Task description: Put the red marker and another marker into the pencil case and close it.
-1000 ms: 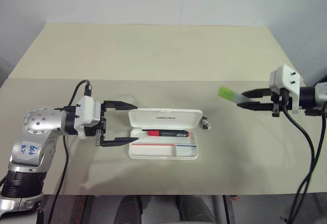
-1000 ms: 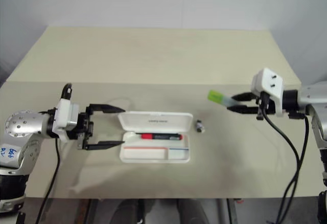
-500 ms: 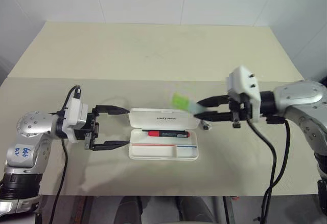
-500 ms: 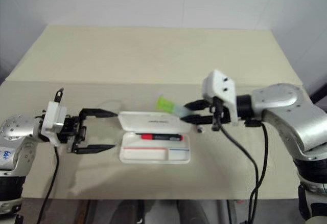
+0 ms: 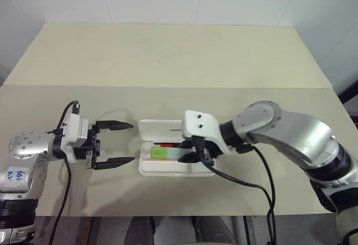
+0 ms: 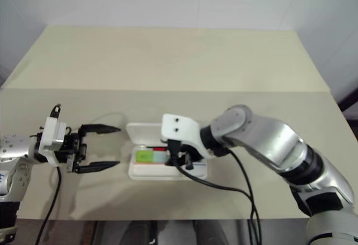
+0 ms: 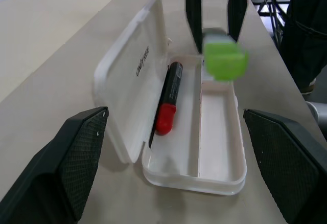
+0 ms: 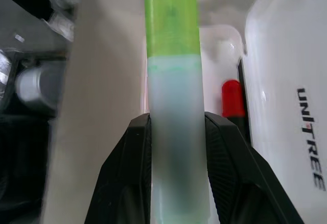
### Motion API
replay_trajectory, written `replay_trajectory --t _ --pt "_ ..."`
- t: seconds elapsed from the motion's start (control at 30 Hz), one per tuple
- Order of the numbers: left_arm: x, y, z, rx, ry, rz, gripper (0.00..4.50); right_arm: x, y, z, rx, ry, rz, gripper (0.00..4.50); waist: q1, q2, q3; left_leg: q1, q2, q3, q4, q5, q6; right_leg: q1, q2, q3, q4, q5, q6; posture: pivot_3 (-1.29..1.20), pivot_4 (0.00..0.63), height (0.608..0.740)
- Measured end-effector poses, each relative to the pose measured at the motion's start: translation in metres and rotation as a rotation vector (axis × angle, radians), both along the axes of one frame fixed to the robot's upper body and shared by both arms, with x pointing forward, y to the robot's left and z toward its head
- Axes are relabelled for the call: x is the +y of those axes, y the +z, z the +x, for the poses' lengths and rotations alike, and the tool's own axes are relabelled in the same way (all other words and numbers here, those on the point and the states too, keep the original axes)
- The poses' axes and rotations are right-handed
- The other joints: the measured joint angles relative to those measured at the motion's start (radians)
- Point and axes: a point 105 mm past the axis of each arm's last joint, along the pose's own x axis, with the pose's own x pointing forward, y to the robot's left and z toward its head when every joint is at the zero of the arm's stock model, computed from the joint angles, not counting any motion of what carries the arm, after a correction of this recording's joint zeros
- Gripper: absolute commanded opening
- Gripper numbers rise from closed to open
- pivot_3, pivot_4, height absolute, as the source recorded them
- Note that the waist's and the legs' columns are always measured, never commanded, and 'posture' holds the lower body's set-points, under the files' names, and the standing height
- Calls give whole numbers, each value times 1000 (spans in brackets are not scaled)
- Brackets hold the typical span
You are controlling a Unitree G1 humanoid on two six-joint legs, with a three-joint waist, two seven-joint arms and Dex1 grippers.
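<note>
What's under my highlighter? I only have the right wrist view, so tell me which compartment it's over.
Observer: The pencil case has a lengthwise divider in its tray. The red marker lies in the compartment beside the lid. The green cap of the highlighter hangs over the bare compartment.
Operator: Report the left gripper.
Observer: The left gripper sits off the case's left end, jaws wide open, touching nothing.
Operator: Confirm the highlighter is down.
Observer: Not down. In the left wrist view its cap looks raised above the tray floor, and the right gripper has its jaws clamped on the body.
</note>
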Motion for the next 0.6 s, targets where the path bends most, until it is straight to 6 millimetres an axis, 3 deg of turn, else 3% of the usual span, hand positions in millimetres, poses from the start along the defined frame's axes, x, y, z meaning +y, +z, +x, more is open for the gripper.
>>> replay_trajectory --t 0.13,0.6 --pt "2 -3 -2 6 22 -1 4500 9 -8 6 -7 -31 -63 1096 -7 0 0 -6 0 -1 2 0 0 -5 0 -1 1 0 0 0 150 740" --pt "2 0 -3 -17 61 -3 4500 33 -12 -6 101 -20 -118 1096 -23 0 0 -7 0 -2 1 0 0 -4 0 -3 0 0 0 0 150 740"
